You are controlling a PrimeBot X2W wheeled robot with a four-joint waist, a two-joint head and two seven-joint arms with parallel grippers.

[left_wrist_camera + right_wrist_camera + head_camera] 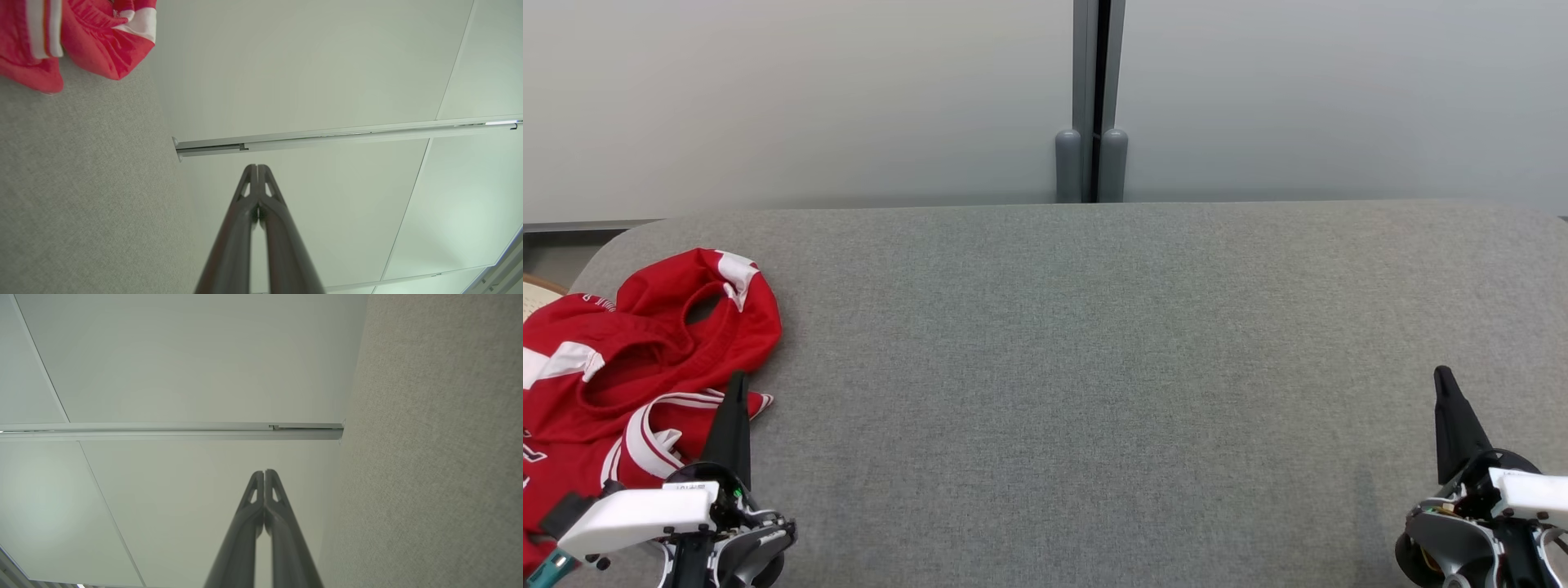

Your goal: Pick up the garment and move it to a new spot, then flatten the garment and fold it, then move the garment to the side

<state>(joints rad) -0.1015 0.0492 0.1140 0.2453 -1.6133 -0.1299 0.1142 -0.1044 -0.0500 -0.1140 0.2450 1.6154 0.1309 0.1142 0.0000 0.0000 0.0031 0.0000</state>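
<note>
Head view: a crumpled red-and-white jersey lies at the left end of a grey fabric-covered surface, partly running off the picture's left edge. The left gripper sits just beside the jersey, fingers pressed together and empty. The right gripper, also closed on nothing, is over bare fabric well apart from the jersey. Between them nothing stands. Pale wall panels and a grey post stand behind.

You have a grey cloth-covered desk in front of you, rounded at its far corners. Behind it stand pale wall panels, meeting mid-scene at a grey post. At the far left, a pale curved rim peeks in.
</note>
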